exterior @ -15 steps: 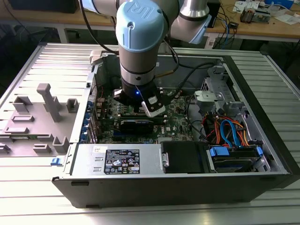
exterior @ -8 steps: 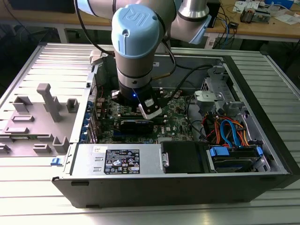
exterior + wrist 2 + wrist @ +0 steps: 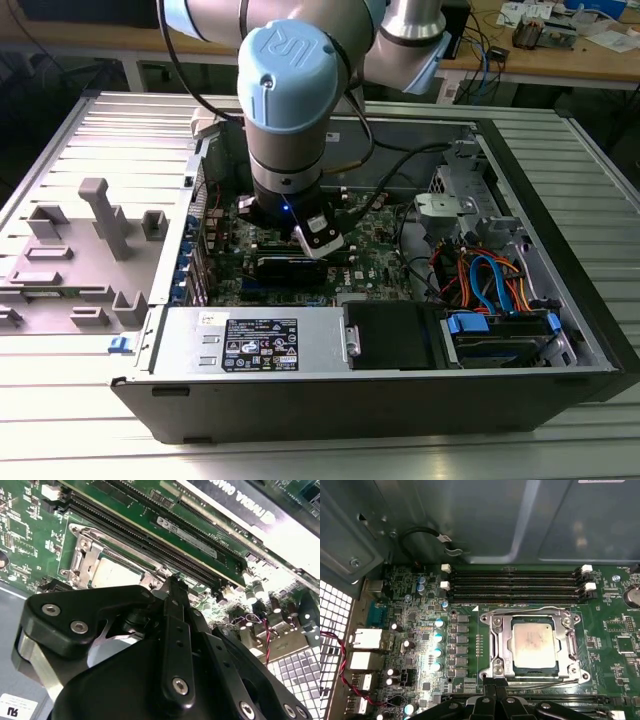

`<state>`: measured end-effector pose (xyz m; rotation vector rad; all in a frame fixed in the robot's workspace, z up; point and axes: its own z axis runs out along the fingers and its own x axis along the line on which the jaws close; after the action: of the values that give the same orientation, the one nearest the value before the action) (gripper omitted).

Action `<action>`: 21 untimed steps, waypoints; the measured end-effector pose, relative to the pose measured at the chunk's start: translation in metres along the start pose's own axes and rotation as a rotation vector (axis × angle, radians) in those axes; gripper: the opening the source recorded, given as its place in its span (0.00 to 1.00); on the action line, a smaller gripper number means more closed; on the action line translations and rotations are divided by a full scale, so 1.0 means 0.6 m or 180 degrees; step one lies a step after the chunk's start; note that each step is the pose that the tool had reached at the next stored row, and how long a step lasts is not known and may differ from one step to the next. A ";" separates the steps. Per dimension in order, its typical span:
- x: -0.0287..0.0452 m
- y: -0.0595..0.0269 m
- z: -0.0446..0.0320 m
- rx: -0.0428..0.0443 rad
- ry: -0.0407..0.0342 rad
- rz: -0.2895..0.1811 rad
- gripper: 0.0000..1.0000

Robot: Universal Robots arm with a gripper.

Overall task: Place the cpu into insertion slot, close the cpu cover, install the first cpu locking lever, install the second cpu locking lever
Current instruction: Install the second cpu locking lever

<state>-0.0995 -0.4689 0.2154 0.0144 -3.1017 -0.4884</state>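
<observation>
Sitting flat in its socket, the dull silver cpu (image 3: pixel 534 642) is framed by the shiny square cpu cover (image 3: pixel 501 645) on green board. Pincer (image 3: pixel 495 684) looks pinched together, holding nothing, tips right at the cover's edge.

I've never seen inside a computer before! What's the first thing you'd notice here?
The big grey-and-blue robot arm reaching down into the open computer case in the exterior view. Then the shiny square cpu sitting in its silvery cpu cover on the green motherboard, beside the long black memory slots in the first wrist view.
</observation>
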 end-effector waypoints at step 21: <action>0.013 -0.006 0.019 -0.0021 -0.0001 0.0000 0.11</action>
<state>-0.1074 -0.4690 0.2036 0.0144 -3.1002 -0.4987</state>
